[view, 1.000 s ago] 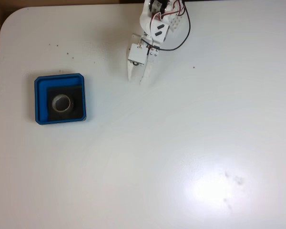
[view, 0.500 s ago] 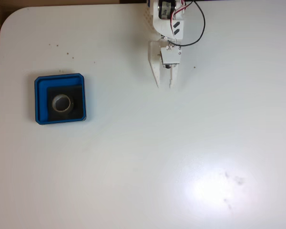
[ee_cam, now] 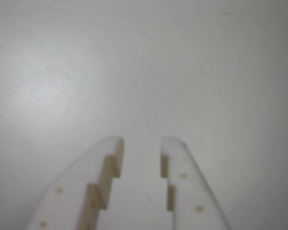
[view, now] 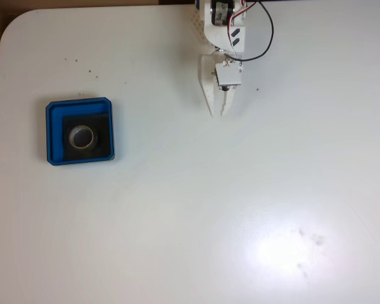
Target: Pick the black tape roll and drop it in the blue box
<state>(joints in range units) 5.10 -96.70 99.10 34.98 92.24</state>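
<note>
Task looks done, judging by how things lie. The small flat black tape roll [view: 83,136] with its pale inner core sits flat on the black floor of the shallow square bright-blue plastic box [view: 80,106], inside the rim, roughly centred. In the fixed view that box is well apart from the jaws, off to their left and a bit below the fingertips, with only bare white table [view: 196,209] between.

The white two-finger gripper [view: 218,113] hangs near the table's top edge in the fixed view, tips pointing down the picture, away from the box. The wrist view shows the gripper [ee_cam: 141,142] from behind: jaws parted by a narrow gap, nothing between them, just plain white tabletop ahead of and under the tips. So partly open, empty, holding nothing. The stepped inner faces of the fingers [ee_cam: 105,167] are bare.

Red and black cables [view: 256,38] loop off the arm body behind the jaws.

What's left: as far as I can judge, nothing on the pick or the drop; roll is in the box and the gripper is clear of it. At most the arm parks at rest. No second roll seen anywhere near the jaws or on the table.
</note>
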